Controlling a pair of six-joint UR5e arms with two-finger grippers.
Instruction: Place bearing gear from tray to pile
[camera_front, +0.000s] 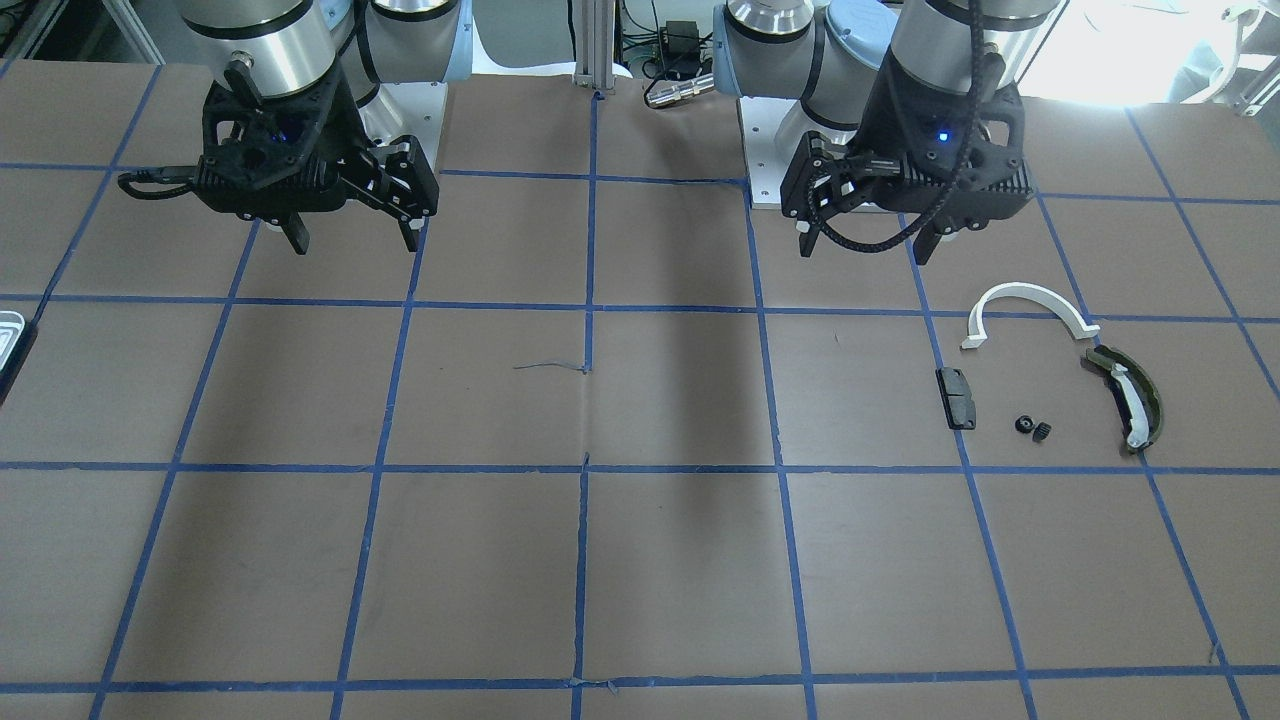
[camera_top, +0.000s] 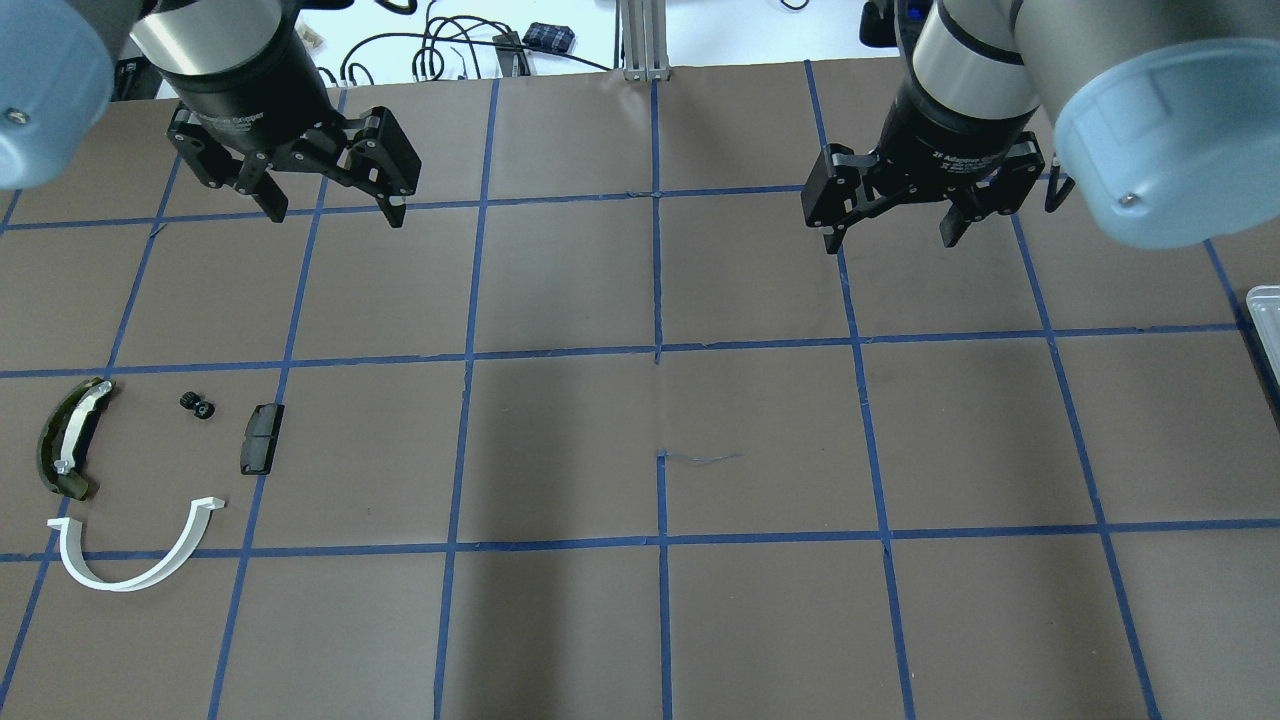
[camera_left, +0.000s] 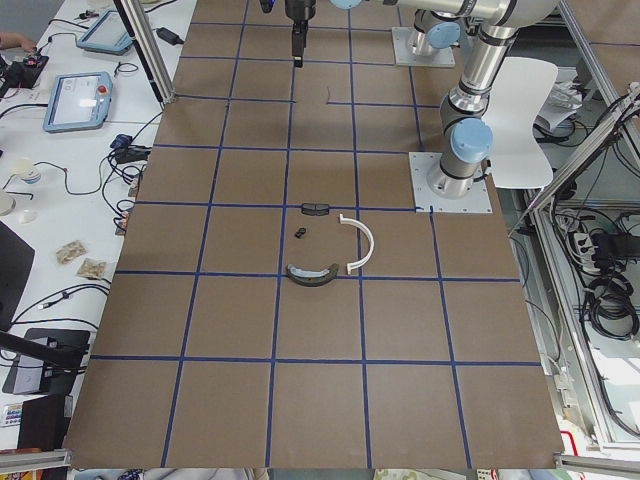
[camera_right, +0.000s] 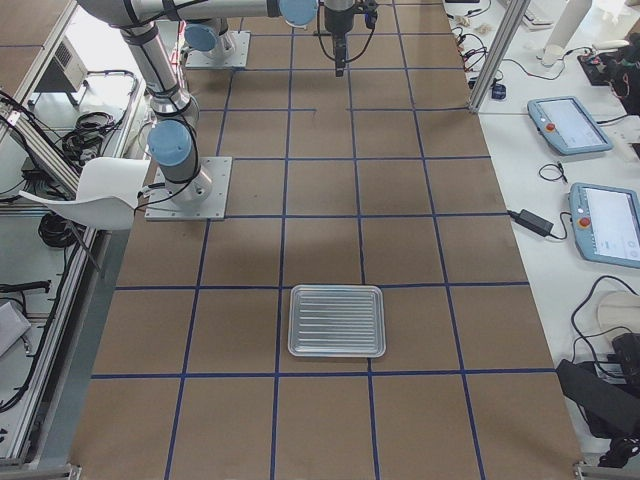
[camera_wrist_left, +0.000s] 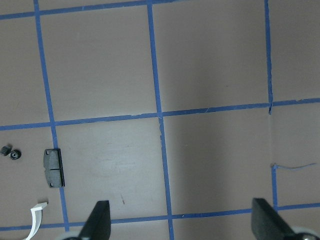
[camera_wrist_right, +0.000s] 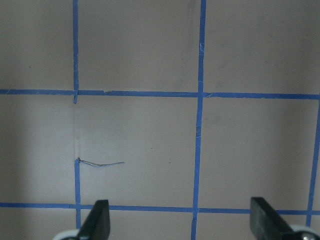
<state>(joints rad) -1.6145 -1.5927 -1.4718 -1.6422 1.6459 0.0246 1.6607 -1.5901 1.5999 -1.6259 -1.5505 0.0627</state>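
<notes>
The tray (camera_right: 337, 321) is a ribbed silvery tray with nothing visible in it; only its edge shows in the overhead view (camera_top: 1265, 318) and the front view (camera_front: 8, 333). The pile lies on the table's left side: a white half-ring (camera_top: 180, 548), a black block (camera_top: 262, 438), an olive curved piece (camera_top: 70, 440) and two small black gears (camera_top: 198, 404). The gears also show in the front view (camera_front: 1032, 427). My left gripper (camera_top: 335, 212) is open and empty, raised behind the pile. My right gripper (camera_top: 890, 242) is open and empty, well left of the tray.
The table is brown paper with a blue tape grid (camera_top: 657, 350). Cables and boxes lie beyond the far edge (camera_top: 480, 45). In the left wrist view the black block (camera_wrist_left: 54, 167) and the gears (camera_wrist_left: 11, 152) sit at the left edge.
</notes>
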